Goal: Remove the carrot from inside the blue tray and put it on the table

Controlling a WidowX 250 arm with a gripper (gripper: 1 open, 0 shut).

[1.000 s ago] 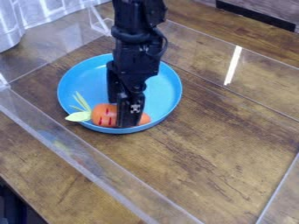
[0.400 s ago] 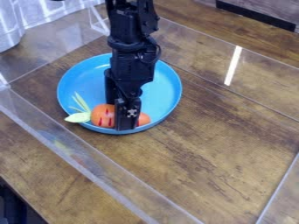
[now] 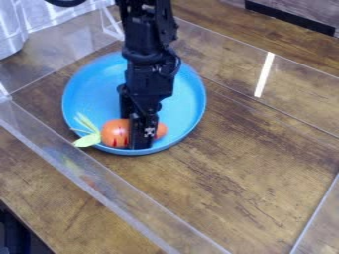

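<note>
Camera view: gripper [image 3: 142, 138] clenched on the stubby orange, pale-leaved carrot [image 3: 115, 132].

- Illumination: moderate, with a bright, washed-out patch at the upper left.
- Glare: a narrow white streak on the table [image 3: 245, 174], upper right.
- Resolution: low; fine detail soft.

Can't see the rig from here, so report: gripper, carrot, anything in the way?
Black gripper shut on stubby orange toy carrot. Carrot inside round blue plastic tray. No obstruction seen.
</note>
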